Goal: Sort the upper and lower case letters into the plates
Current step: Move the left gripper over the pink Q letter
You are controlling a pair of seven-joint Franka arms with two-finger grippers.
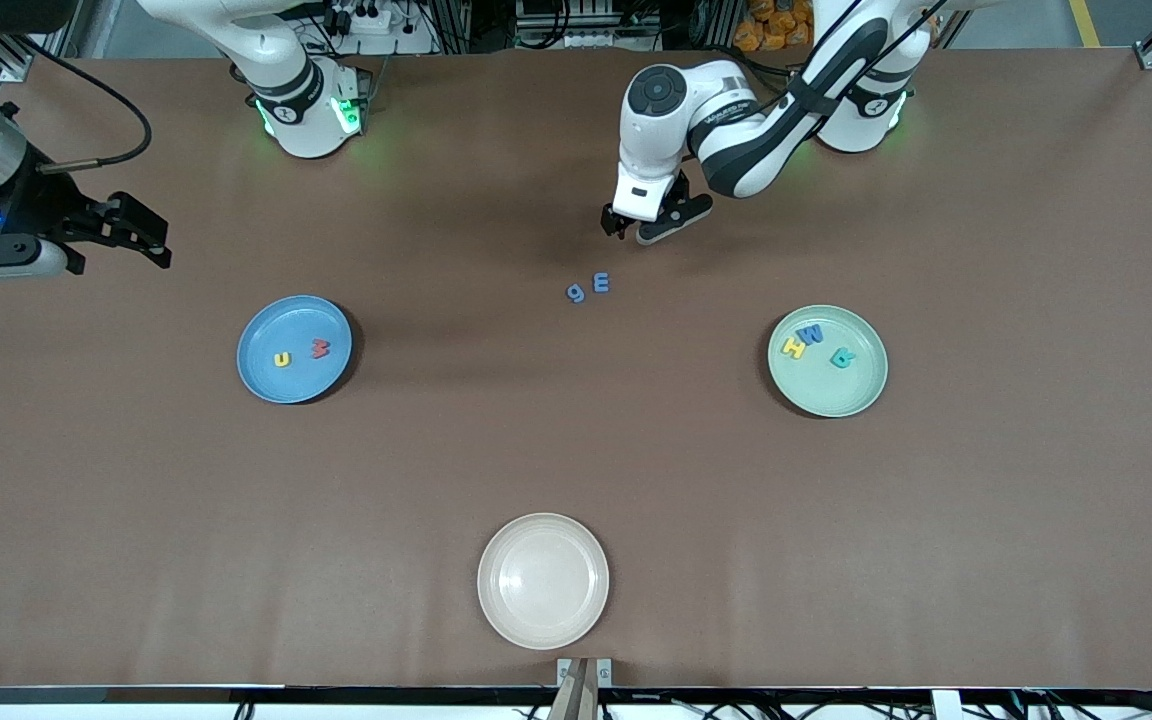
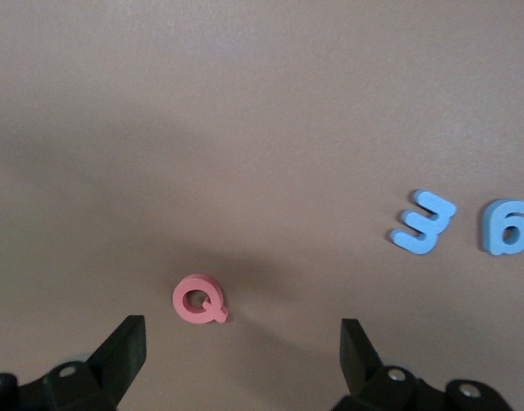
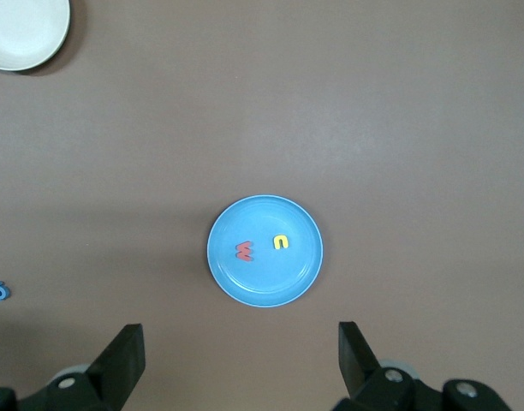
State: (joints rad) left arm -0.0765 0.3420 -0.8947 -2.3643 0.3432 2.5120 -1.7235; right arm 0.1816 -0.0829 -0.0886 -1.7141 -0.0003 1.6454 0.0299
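Letters: two lying in the blue plate (image 1: pixel 266 385), three in the mint plate (image 1: pixel 854 395), blue g (image 1: pixel 575 292) and E (image 1: pixel 601 284) resting mid-desk, pink Q (image 2: pixel 198 300) sitting under the wide-open left pincer (image 1: pixel 644 228); right pincer (image 1: pixel 136 235) hovering wide, waiting

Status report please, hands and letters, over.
Left hand open over pink Q. Right hand open, waiting high above blue plate. Blue g and E unsorted. Nothing blocking.
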